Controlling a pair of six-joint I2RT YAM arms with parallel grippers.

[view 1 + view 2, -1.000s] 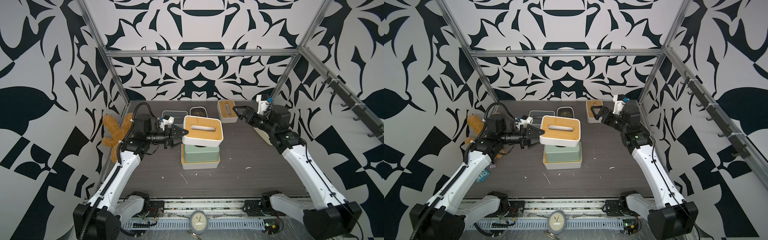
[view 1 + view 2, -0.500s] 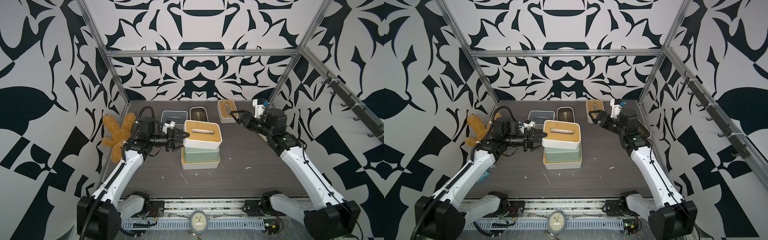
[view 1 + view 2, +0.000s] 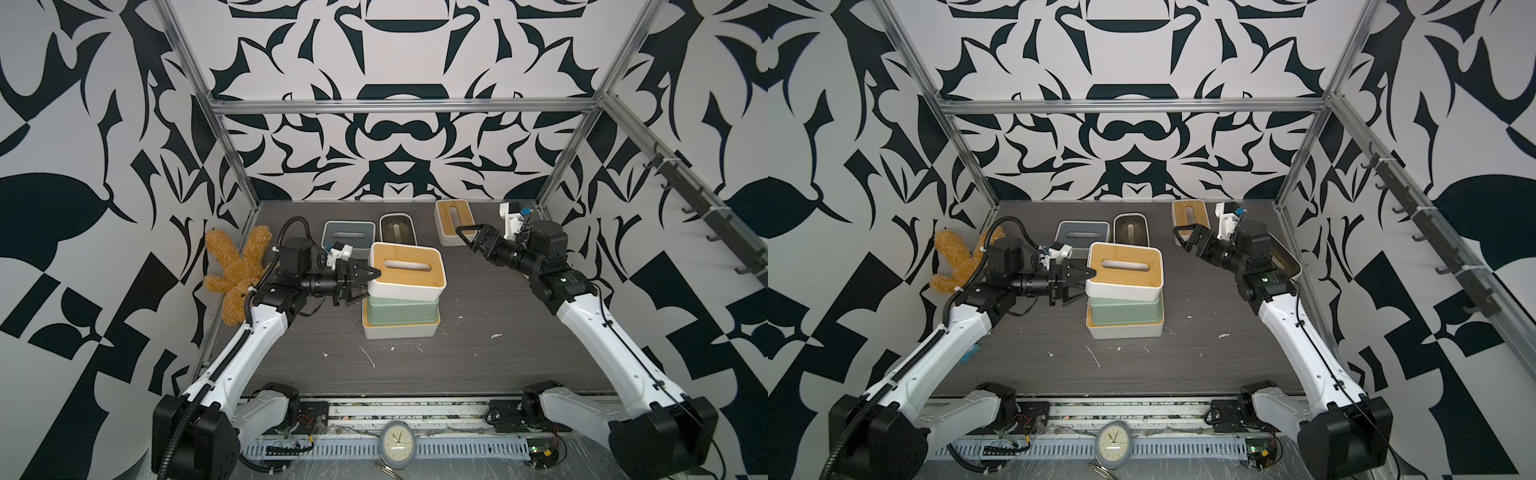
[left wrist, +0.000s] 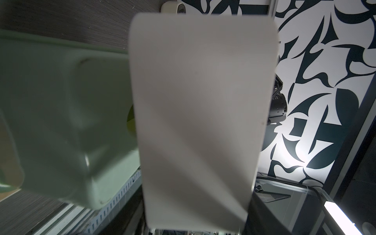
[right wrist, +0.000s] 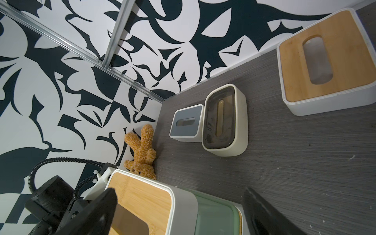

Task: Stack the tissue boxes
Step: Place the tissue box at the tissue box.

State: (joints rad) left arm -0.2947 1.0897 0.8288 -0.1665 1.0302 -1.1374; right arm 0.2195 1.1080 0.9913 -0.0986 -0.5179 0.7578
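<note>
- The top box [image 3: 407,270], white with a wood lid, is over the green box [image 3: 401,311] in the middle of the table [image 3: 498,332]. It leans a bit, and I cannot tell if it is all the way down.
- The green box sits on the bottom box [image 3: 399,331], which is also white with a wood lid. So the pile is three high.
- My left gripper [image 3: 372,284] is clamped on the end of the top box, one finger above and one below. I think I must set the box flat and then let go.
- My right gripper [image 3: 465,240] is wide open and holds nothing. It hangs in the air just beside the back box [image 3: 455,220].
- Four boxes are not on the pile yet: the back box, the grey box [image 3: 348,232], the cream box [image 3: 398,227] next to it, and a second cream box [image 3: 1285,255] by the right wall, partly hidden under my right arm.
- So I think the job is not quite half done.
- The bunny [image 3: 237,282] lies by the left wall. It is not part of the job.
</note>
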